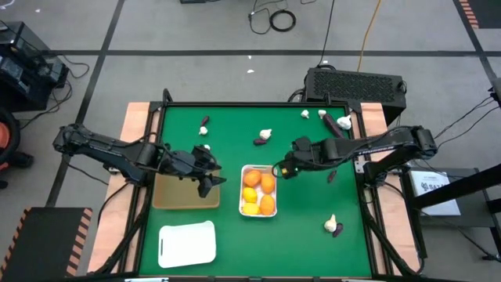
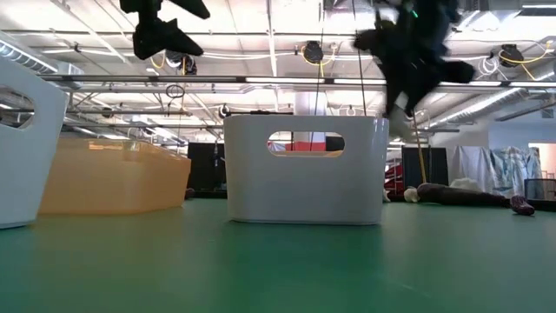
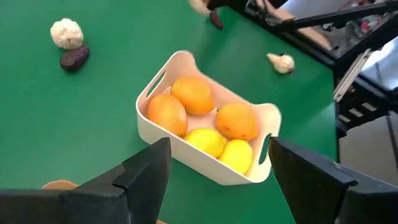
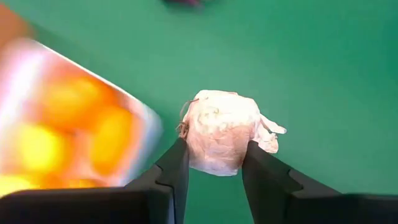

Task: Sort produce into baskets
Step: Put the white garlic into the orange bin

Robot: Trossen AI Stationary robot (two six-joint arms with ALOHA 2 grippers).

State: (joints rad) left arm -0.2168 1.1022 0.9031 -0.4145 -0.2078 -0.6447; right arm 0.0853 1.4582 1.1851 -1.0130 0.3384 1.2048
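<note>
A whitish garlic bulb (image 4: pixel 221 130) sits between the fingers of my right gripper (image 1: pixel 283 169), which is shut on it above the green table, just right of the white basket (image 1: pixel 243 190) with several orange and yellow fruits (image 3: pixel 194 94). My left gripper (image 1: pixel 210 180) hangs open over the right edge of the tan tray (image 1: pixel 176 196), nothing between its fingers. A second white basket (image 1: pixel 188 243) stands at the near left. More garlic bulbs (image 1: pixel 266 134) and dark purple pieces (image 1: pixel 258 142) lie loose on the table. My right gripper pinches the garlic bulb by its two opposite sides (image 4: pixel 194 142) between its two fingers. The fingers come from above, slanting steeply down. The bulb is lifted clear of the table, with a flap of papery skin (image 4: pixel 270 134) sticking out to one side.
Garlic (image 1: pixel 322 117) and a purple piece (image 1: pixel 343 122) lie at the far right corner, another pair (image 1: pixel 333 225) at the near right, and one purple piece (image 1: pixel 330 176) under the right arm. A black box (image 1: pixel 356 84) stands behind the table's far edge.
</note>
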